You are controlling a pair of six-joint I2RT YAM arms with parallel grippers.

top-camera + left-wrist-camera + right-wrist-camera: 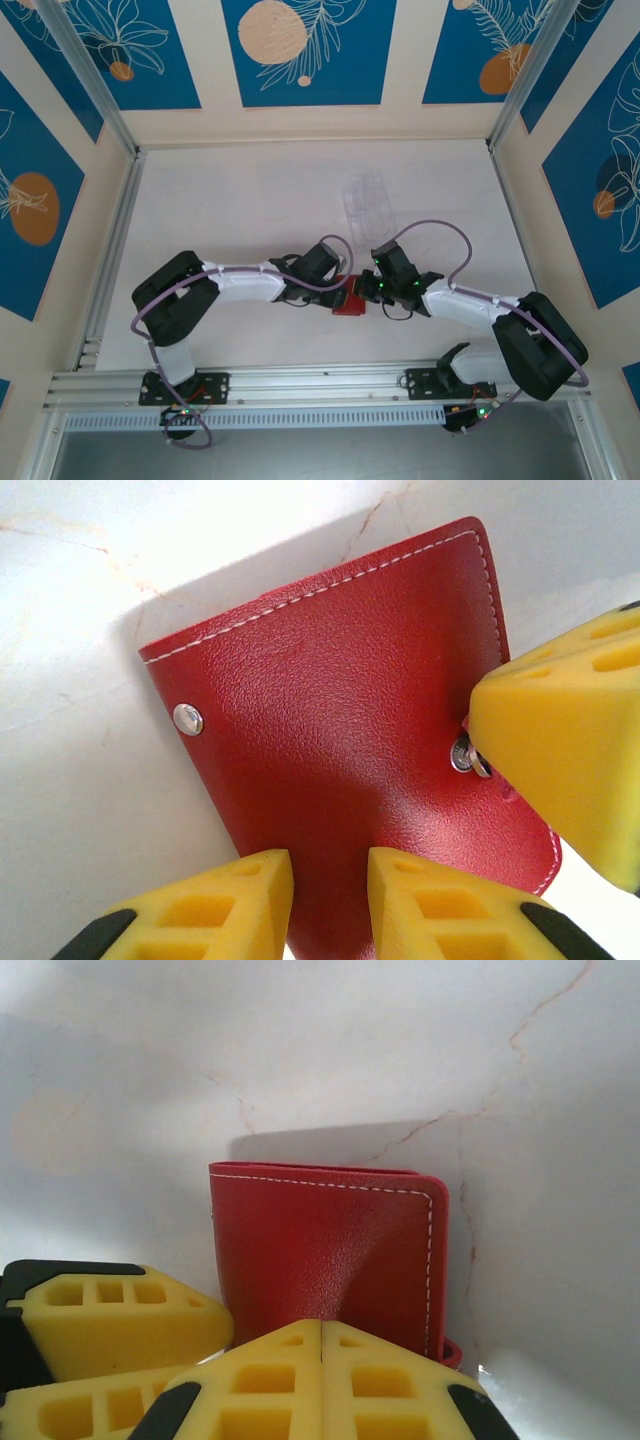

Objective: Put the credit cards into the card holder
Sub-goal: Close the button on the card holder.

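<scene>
The card holder (350,300) is a red stitched wallet lying folded shut on the white table, between the two wrists. In the left wrist view the card holder (340,730) shows two metal snaps. My left gripper (330,880) hovers over its near edge, open by a narrow gap with red leather showing through. A yellow finger of the right gripper (570,750) sits by the right snap. My right gripper (322,1335) is shut, pads together, tips at the card holder (330,1260). The credit cards are out of view.
A clear plastic tray (370,200) lies on the table behind the grippers. Aluminium rails and patterned blue walls border the table on the left, right and back. The left gripper's yellow finger (110,1320) crowds the wallet's left side in the right wrist view.
</scene>
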